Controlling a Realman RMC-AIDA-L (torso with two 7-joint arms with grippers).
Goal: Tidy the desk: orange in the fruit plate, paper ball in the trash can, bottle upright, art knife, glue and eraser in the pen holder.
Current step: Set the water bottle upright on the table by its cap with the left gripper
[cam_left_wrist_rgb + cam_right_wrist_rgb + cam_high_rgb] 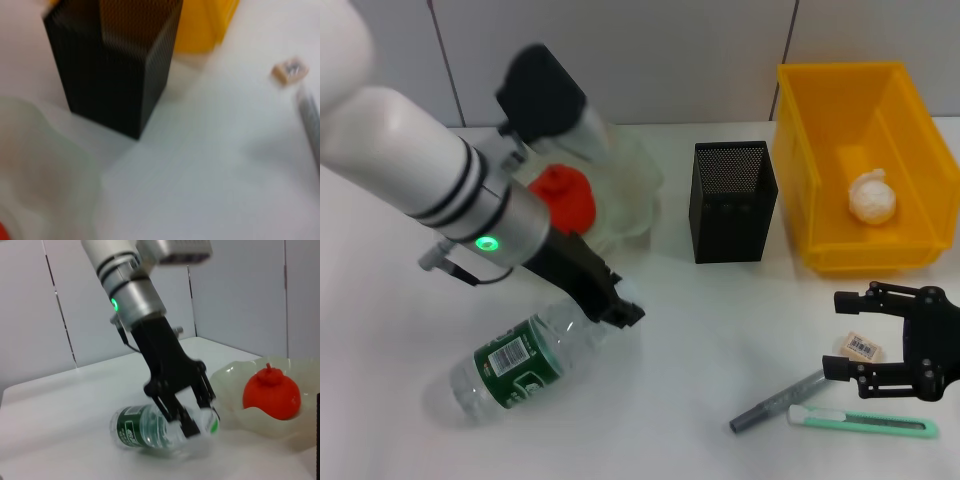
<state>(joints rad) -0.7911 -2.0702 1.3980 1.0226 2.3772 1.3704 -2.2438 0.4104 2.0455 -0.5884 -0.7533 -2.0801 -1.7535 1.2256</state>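
A clear bottle (pixel 515 365) with a green label lies on its side at the front left; it also shows in the right wrist view (pixel 150 432). My left gripper (pixel 618 310) is down at its neck end, fingers (pixel 172 415) closed around it. The orange (pixel 565 195) sits in the translucent fruit plate (pixel 640 180). The paper ball (pixel 872 197) lies in the yellow bin (pixel 820 150). The black mesh pen holder (pixel 733 200) stands at centre. My right gripper (pixel 842 335) is open at the front right, with the eraser (pixel 863 346) on the table below its fingers. The grey glue stick (pixel 780 400) and green art knife (pixel 865 423) lie beside it.
The left wrist view shows the pen holder (pixel 120 70), the yellow bin (pixel 205 25), the eraser (pixel 287 70), the glue stick (pixel 310 120) and the plate's rim (pixel 40 170). A tiled wall (pixel 670 50) stands behind the white table (pixel 720 320).
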